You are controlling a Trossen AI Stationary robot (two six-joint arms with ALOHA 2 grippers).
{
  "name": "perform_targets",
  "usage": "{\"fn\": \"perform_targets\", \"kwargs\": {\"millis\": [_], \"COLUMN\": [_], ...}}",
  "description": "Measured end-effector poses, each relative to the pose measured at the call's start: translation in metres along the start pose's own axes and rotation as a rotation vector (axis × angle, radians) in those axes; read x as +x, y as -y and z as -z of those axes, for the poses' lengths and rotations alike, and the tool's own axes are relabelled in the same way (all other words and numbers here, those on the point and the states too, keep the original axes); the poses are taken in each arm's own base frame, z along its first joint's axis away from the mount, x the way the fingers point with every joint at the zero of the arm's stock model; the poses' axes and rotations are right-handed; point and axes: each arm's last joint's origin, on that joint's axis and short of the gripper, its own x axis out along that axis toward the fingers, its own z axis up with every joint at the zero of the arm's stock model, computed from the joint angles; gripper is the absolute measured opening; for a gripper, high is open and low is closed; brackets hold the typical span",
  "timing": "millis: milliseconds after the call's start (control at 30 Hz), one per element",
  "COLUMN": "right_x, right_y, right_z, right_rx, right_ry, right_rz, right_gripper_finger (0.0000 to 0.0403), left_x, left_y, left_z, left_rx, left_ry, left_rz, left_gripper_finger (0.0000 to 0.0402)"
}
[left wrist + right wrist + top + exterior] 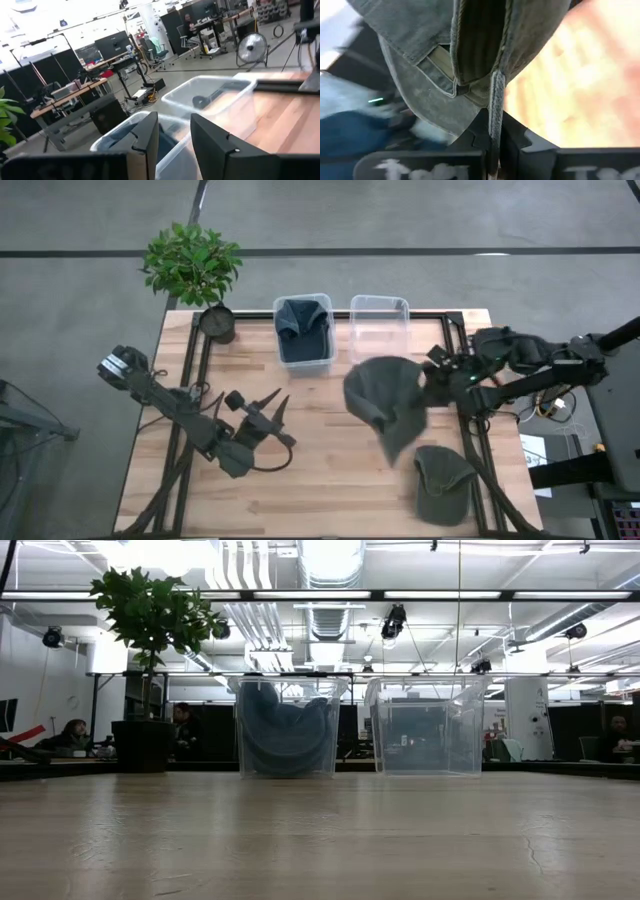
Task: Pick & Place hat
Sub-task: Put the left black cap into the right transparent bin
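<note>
My right gripper (432, 383) is shut on a grey-green cap (386, 400), which it holds above the table near the clear empty bin (379, 326). The right wrist view shows this cap (470, 55) close up, above the shut fingers (492, 142). A second grey-green cap (444, 482) lies flat on the table's near right part. The other bin (303, 330) holds a dark blue hat. My left gripper (266, 416) waits open over the table's left half, with its fingers (172, 142) pointing toward the bins. Neither the held cap nor any gripper shows in the low view. My right gripper pinches a thin seamed edge of the cap (494, 95) between its two fingers, coming level from the table's right side. The cap is lifted clear of the table. It spreads out beyond the fingertips with its inside open toward the wrist camera.
A potted plant (192, 268) stands at the far left corner, beside the two bins (287, 727) (427, 727) along the far edge. Bare wood lies in the table's middle and near left. People sit at desks in the room behind.
</note>
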Motion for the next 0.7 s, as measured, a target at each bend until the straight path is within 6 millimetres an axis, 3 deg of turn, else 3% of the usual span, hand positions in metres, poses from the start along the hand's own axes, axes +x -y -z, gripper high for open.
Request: {"fn": "perform_targets", "kwargs": {"millis": [267, 500, 700], "right_x": [-0.027, -0.038, -0.034], "right_y": [-0.018, -0.033, -0.033], "right_z": [0.003, -0.005, -0.007], "right_rx": [0.233, 0.227, 0.192], "right_ry": [-0.078, -0.018, 0.0], "right_rz": [-0.25, -0.412, -0.426], "right_gripper_finger": [0.0012, 0.0012, 0.0013], "left_x": [0.0, 0.0, 0.0], "left_y": [-0.011, -0.012, -0.012], "left_z": [0.038, 0.053, 0.055], "left_rx": [0.105, 0.11, 0.105], "left_ry": [0.0, 0.0, 0.0], "left_rz": [0.0, 0.0, 0.0], "left_gripper_finger": [0.0107, 0.0107, 0.0107]}}
